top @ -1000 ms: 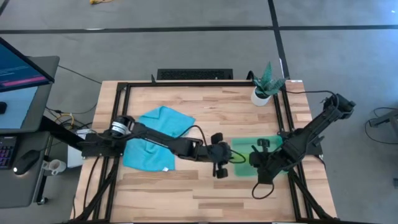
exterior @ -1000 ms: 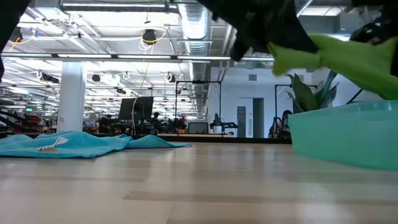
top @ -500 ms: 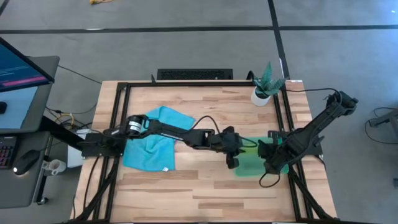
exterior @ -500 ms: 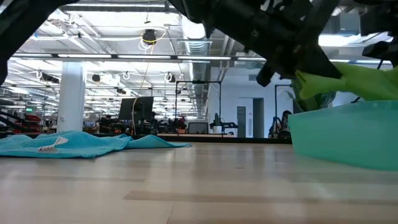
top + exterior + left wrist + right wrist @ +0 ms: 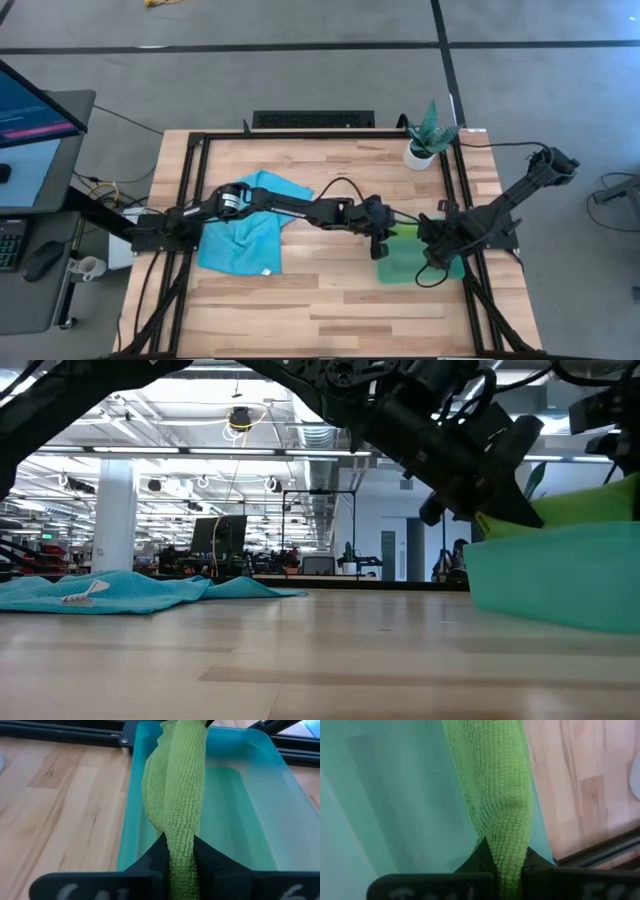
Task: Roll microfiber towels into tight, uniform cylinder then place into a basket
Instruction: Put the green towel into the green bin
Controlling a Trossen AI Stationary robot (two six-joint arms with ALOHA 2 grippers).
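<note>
The lime green microfiber towel [image 5: 405, 232], rolled into a long cylinder, stretches between my two grippers over the translucent green basket [image 5: 412, 268] at the table's right. My left gripper [image 5: 383, 240] is shut on its left end and my right gripper [image 5: 428, 245] on its right end. In the low view the roll [image 5: 590, 508] shows just above the basket's wall [image 5: 560, 580], its underside hidden behind it. The turquoise towel [image 5: 245, 235] lies spread and rumpled on the table's left part. My left gripper pinches the roll's left end [image 5: 180, 827] between its two fingers. It comes slanting down from the table's left, fingers along the roll. The roll runs on from the fingers over the basket's inside; whether it touches the floor I cannot tell. My right gripper pinches the roll's right end [image 5: 505, 822] between its two fingers, coming steeply from above. The roll leads away from the fingers along the basket's inside, next to one wall [image 5: 542, 845].
A small white plant pot [image 5: 420, 152] stands at the far right corner. A black metal frame [image 5: 300, 138] runs round the tabletop. Bare wood lies along the near edge [image 5: 300, 310] and between the turquoise towel and the basket.
Both grippers have carried the green roll toward the table's right and far edges, over the basket, and lowered it. In the low view the roll has sunk from well above the basket's wall to just behind its rim. Both stay shut on it.
</note>
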